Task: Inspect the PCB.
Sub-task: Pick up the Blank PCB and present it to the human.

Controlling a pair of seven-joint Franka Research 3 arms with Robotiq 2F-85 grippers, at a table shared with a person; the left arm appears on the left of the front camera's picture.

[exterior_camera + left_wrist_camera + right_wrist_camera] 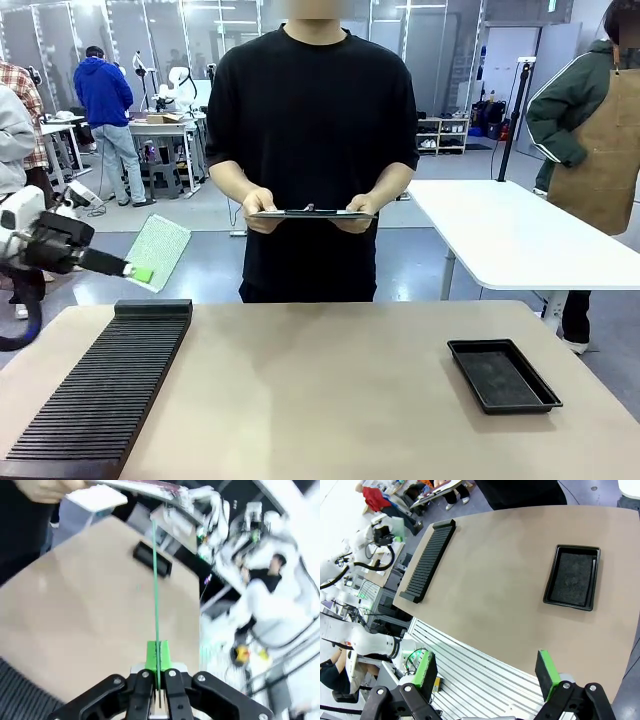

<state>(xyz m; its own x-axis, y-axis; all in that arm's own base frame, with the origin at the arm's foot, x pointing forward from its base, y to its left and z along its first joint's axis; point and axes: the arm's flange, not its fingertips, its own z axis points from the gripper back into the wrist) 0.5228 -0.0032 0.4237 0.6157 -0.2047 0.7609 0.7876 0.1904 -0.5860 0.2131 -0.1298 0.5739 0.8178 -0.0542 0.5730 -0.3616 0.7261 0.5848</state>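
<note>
The PCB [161, 248], a thin pale green board with a fine dotted grid, hangs in the air left of the table, above the far end of the rack, with its face toward the front camera. My left gripper [141, 272] is shut on its lower edge. In the left wrist view the PCB [155, 580] shows edge-on as a thin green line rising from between the green pads [152, 652]. My right gripper [486, 675] stands open and holds nothing, high above the table's near edge.
A person at the far side holds a flat clipboard [310, 213] in both hands. A long black slotted rack [100, 390] lies on the left of the table [330, 390]. A shallow black tray [503, 375] sits on the right.
</note>
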